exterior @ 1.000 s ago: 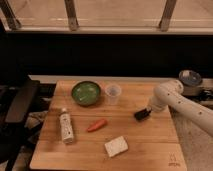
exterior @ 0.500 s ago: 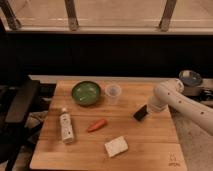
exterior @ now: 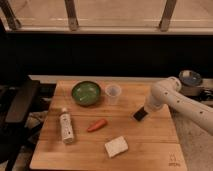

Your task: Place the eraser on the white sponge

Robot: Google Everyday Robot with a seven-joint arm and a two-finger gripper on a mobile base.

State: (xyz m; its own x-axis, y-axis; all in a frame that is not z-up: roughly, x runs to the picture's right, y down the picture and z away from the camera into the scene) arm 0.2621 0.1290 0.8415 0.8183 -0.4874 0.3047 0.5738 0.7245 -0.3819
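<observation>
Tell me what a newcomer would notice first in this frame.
The white arm extends in from the right, its dark gripper low over the right-centre of the wooden table. Next come the green bowl at the back left and the orange carrot mid-table. The white sponge lies near the front edge, apart from the gripper.
</observation>
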